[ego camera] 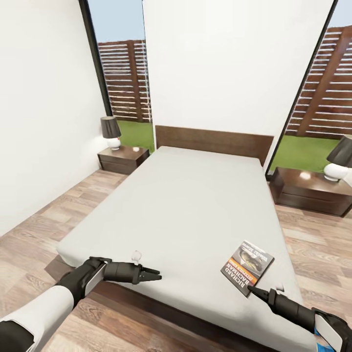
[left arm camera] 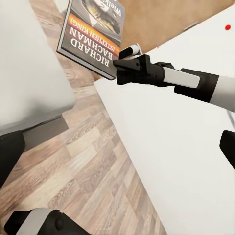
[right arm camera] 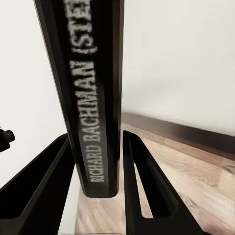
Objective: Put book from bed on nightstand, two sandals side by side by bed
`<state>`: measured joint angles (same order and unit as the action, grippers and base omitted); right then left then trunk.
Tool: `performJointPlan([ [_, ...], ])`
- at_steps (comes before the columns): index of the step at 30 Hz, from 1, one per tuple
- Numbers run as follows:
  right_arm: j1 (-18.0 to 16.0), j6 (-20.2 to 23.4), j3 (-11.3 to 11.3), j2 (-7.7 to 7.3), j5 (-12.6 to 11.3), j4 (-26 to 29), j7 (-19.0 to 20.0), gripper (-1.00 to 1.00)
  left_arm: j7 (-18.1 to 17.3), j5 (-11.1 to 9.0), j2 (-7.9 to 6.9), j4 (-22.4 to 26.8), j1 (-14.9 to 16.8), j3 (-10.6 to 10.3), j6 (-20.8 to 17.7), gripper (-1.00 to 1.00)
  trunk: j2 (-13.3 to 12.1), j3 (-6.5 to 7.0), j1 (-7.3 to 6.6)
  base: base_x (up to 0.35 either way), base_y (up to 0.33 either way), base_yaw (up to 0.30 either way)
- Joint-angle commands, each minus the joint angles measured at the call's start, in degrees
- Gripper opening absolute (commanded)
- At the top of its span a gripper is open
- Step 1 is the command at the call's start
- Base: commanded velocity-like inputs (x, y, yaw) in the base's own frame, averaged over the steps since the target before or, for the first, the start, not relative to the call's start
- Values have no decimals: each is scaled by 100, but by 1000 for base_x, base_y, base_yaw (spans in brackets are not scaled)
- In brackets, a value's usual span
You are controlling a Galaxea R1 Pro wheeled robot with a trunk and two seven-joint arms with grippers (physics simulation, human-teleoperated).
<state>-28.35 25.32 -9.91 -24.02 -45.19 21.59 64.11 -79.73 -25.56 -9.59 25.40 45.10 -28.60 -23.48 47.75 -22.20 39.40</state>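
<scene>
The book [ego camera: 248,266], dark with an orange band and the lettering "Richard Bachman", is at the foot-right corner of the grey bed [ego camera: 186,205]. My right gripper [ego camera: 252,289] is shut on its lower edge. In the right wrist view the spine of the book [right arm camera: 93,98] stands between the two fingers of the gripper [right arm camera: 95,137]. The left wrist view shows the book [left arm camera: 93,34] held tilted, just off the mattress [left arm camera: 29,73], by the right gripper [left arm camera: 122,61]. My left gripper [ego camera: 155,275] hovers open and empty over the foot-left edge. The sandals are out of view.
A dark nightstand [ego camera: 122,159] with a lamp [ego camera: 111,132] stands left of the headboard. Another nightstand [ego camera: 310,190] with a lamp [ego camera: 340,164] stands on the right. Wood-plank floor [ego camera: 318,254] runs along both sides of the bed. Tall windows flank the white wall.
</scene>
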Motion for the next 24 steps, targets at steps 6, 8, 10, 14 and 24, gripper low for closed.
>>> performJointPlan([
  [6,-3,52,-28,-6,-69,3,5,-100,-8,-46,-3,0,7,-40,-60,100,-237,101,-131,0,0,264],
  [8,-3,52,-28,-6,-69,3,5,-100,-8,-46,-4,0,7,-40,-60,100,-317,137,-175,0,0,264],
  [10,-3,52,-28,-6,-69,5,2,-100,-8,-46,-5,0,7,-40,-60,100,-397,173,-219,0,0,264],
  [14,-3,52,-28,-6,-69,4,1,-100,-8,-46,-4,0,7,-40,-60,100,-558,245,-307,0,0,264],
  [24,-3,52,-28,-6,-69,3,1,-100,-8,-46,-4,0,7,-40,-60,100,-959,425,-527,0,0,264],
])
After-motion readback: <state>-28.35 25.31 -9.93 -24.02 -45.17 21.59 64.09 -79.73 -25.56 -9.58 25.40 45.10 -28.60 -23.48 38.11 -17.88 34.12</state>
